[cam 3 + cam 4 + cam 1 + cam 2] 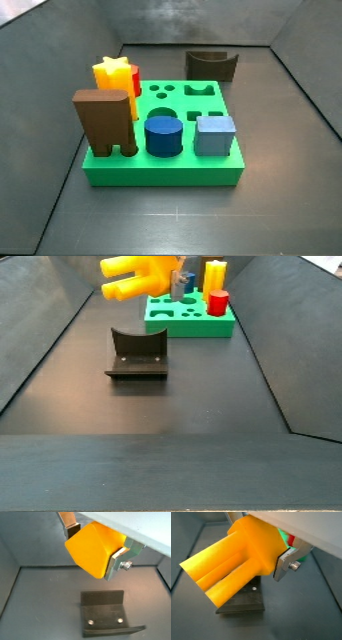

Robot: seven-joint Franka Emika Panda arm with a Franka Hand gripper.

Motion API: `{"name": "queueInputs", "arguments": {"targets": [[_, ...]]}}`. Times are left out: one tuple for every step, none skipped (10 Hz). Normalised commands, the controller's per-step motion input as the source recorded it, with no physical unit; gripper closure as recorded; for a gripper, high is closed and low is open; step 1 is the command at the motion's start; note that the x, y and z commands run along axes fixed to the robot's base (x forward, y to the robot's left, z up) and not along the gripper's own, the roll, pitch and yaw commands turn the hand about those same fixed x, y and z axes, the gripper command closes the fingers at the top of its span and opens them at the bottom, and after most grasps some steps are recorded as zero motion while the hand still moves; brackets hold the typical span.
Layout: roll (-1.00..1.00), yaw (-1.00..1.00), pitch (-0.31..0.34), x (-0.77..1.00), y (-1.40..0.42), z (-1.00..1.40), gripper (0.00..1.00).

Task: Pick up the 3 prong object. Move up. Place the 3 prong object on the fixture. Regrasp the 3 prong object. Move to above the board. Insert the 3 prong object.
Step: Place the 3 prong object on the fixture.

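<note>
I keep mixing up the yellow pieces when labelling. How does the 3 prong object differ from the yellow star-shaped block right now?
The 3 prong object hangs in the air, clamped in the gripper; the yellow star-shaped block stands seated on the board. The 3 prong object ends in long round prongs pointing sideways, while the star block is an upright column with a star-shaped top. The star block stands among other pieces; the held object hangs above the fixture. Both are yellow-orange.

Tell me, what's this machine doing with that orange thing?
The robot arm's gripper is shut on the 3 prong object, a small orange-yellow block, and holds it in the air. Below it on the dark floor stands the fixture, with nothing on it yet. Farther off sits the green board with other blocks already in some of its holes. The block has not been set down on the fixture or put in the board.
</note>
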Motion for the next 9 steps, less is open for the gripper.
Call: {"name": "queueInputs", "arguments": {"targets": [[0.05,1.0,0.043,1.0,-0.13,-0.02,1.0],[-0.82,1.0,0.022,0.67,-0.73,-0.12,1.0],[-0.93,1.0,0.033,0.54,-0.57,-0.1,1.0],[-0.95,1.0,0.042,0.47,-0.39,-0.07,1.0],[-1.0,1.0,0.079,0.3,-0.15,-0.05,1.0],[-1.0,0.99,0.103,0.22,-0.11,-0.04,1.0],[-1.0,0.95,0.173,0.04,-0.05,-0.02,1.0],[-1.0,0.9,0.254,-0.01,-0.02,0.01,1.0],[-1.0,0.84,0.349,-0.01,0.0,0.0,1.0]]}}
